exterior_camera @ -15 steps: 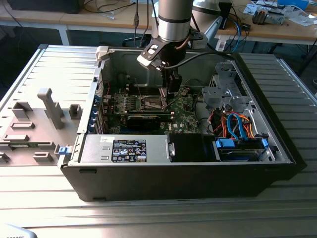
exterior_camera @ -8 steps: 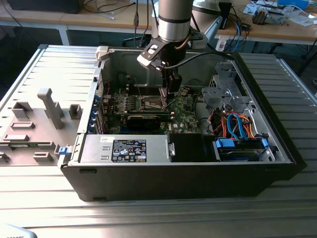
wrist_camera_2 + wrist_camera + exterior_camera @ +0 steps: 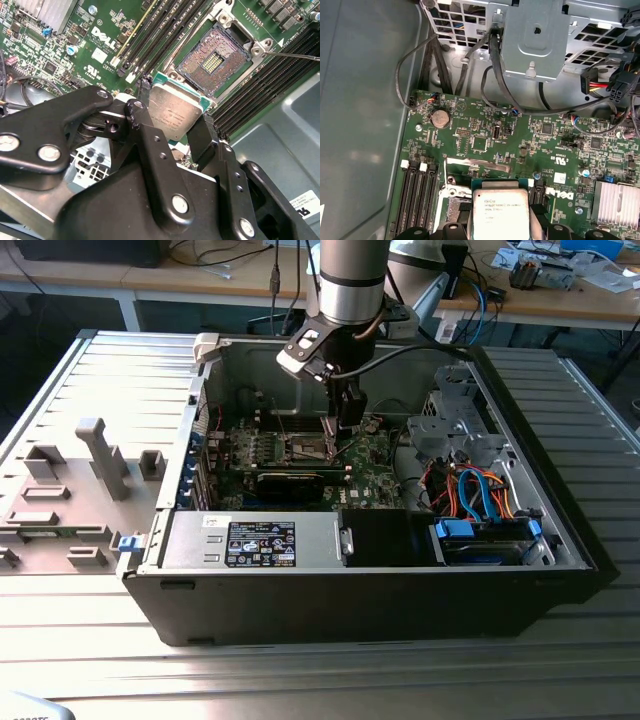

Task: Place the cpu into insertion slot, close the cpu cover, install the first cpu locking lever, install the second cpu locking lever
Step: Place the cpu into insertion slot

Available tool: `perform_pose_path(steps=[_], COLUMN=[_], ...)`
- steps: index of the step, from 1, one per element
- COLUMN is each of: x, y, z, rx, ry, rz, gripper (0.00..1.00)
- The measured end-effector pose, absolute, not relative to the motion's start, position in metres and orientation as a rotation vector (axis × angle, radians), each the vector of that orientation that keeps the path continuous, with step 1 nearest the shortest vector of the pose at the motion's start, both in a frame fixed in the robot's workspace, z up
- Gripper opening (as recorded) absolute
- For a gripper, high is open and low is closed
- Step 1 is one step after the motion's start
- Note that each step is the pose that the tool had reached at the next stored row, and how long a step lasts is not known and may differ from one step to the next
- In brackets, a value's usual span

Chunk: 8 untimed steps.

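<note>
The tool (image 3: 174, 118) pinches the cpu (image 3: 172, 106), just beside the uncovered insertion slot (image 3: 215, 60), mid-frame in the exterior view.

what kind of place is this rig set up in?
Probably a robotics lab or electronics workshop: an opened computer case on a ribbed metal table, cluttered workbenches behind, and the tool holding a cpu over the motherboard.
</note>
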State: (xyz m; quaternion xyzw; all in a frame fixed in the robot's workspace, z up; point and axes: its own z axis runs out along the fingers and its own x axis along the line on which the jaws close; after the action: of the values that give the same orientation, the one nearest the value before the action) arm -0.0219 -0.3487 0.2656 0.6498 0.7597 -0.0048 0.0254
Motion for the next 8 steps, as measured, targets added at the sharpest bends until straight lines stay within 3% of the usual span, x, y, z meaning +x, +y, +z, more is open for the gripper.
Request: perform_pose_path(steps=[8], x=[-0.0219], y=[-0.3487], z=[0.2653], rx=[2.016], ry=[2.342], rz=[-0.016], gripper=[0.54])
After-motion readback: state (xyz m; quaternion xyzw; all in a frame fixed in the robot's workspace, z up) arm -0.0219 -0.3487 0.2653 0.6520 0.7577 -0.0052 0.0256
